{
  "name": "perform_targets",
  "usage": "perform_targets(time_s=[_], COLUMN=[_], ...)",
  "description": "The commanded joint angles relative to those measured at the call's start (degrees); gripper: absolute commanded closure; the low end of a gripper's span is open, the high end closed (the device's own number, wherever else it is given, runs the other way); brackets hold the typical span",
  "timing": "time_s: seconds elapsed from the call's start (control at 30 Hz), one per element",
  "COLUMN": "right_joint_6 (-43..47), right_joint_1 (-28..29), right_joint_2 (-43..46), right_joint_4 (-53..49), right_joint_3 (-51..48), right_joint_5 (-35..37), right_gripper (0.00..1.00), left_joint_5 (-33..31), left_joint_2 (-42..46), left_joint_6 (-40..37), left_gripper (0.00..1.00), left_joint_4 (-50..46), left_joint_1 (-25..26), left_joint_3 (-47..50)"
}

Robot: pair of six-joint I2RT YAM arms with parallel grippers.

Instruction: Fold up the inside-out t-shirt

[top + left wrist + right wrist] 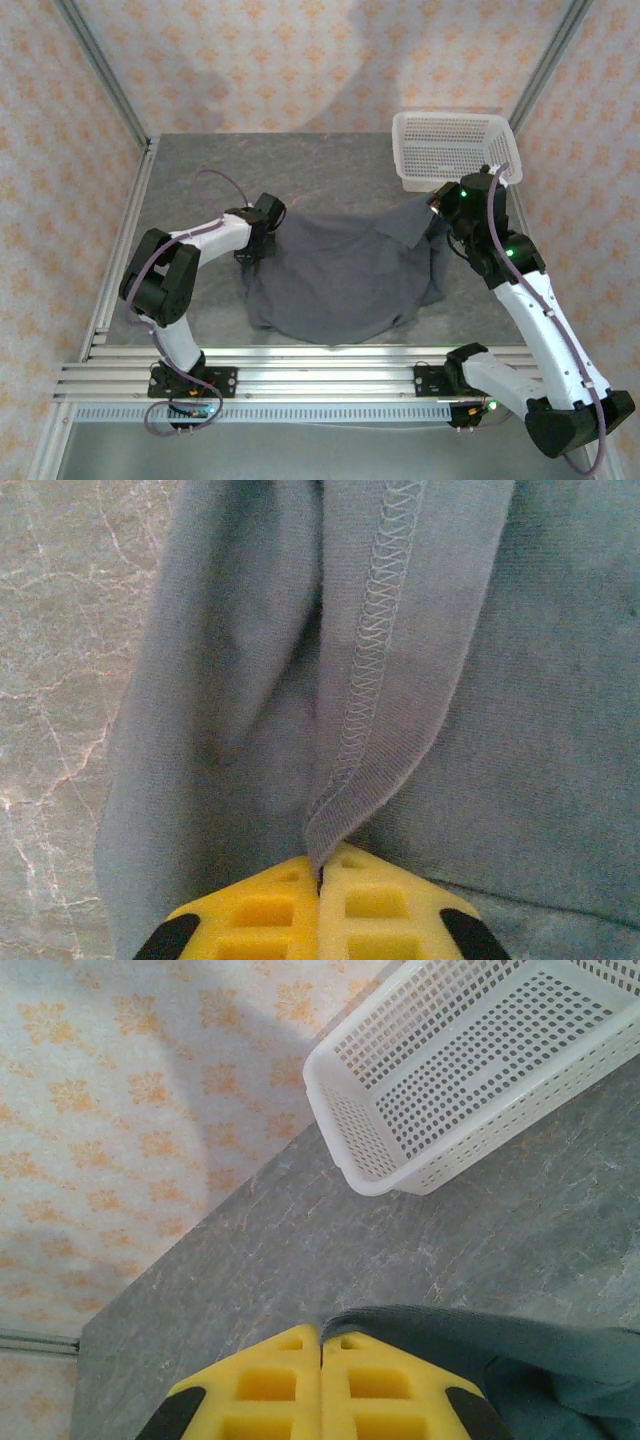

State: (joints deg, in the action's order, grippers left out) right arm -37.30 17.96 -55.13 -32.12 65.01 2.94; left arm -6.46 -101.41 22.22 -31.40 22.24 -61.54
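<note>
The inside-out t-shirt [340, 275] lies spread and wrinkled on the middle of the table, dark slate-grey, with its stitched seam showing [380, 630]. My left gripper [250, 250] is at the shirt's left edge, and its yellow jaws [321, 875] are shut on a hemmed fold of the fabric. My right gripper [437, 205] is at the shirt's upper right corner, lifted well off the table. Its jaws [321, 1338] are shut on the shirt's edge [480, 1340], which drapes down to the left.
A white mesh basket [455, 148] stands at the back right, just behind the right gripper [470, 1070]. The grey marbled table [200, 170] is bare at the back left. Patterned walls enclose the table on three sides.
</note>
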Motion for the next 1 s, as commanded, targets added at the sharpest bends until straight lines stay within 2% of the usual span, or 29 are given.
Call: perform_targets(time_s=[0.0,0.07,0.13,0.23,0.3,0.4,0.5,0.7,0.83,0.97], right_joint_6=[-0.5,-0.01,1.11,2.05,2.28,1.83,0.45,1.55,3.84,8.17], right_joint_1=[-0.08,-0.09,-0.09,-0.11,-0.15,-0.18,-0.15,-0.15,-0.12,-0.12], right_joint_2=[0.38,0.3,-0.26,-1.96,-4.56,-9.19,-10.95,-8.05,-7.22,-8.18], right_joint_4=[-0.37,-0.4,-0.4,1.83,3.36,3.08,3.85,7.46,11.15,14.19], right_joint_3=[1.47,2.81,6.4,16.01,25.78,40.67,48.17,50.42,53.08,58.31], right_joint_5=[-0.21,-0.15,0.38,3.77,6.64,7.1,4.25,2.07,1.26,0.81], right_gripper=[1.0,1.0,1.0,1.0,1.0,1.0,1.0,1.0,1.0,1.0], left_joint_5=[-0.98,0.66,5.24,17.99,23.0,20.33,16.68,6.95,4.3,2.18], left_joint_2=[3.49,7.68,13.91,23.22,26.59,27.4,28.58,36.72,41.34,41.56], left_joint_6=[0.15,0.88,1.79,4.1,7.39,7.63,5.63,1.93,0.86,-1.41], left_gripper=[1.0,1.0,1.0,1.0,1.0,1.0,1.0,1.0,1.0,1.0], left_joint_4=[0.81,0.44,-0.27,-0.46,-0.92,-5.42,-9.86,-7.98,-4.6,-5.61], left_joint_1=[-0.26,-0.89,-3.16,-11.38,-16.51,-17.45,-17.58,-17.67,-17.67,-17.67], left_joint_3=[0.94,0.86,-0.86,-9.87,-20.94,-39.43,-52.34,-53.65,-52.77,-56.35])
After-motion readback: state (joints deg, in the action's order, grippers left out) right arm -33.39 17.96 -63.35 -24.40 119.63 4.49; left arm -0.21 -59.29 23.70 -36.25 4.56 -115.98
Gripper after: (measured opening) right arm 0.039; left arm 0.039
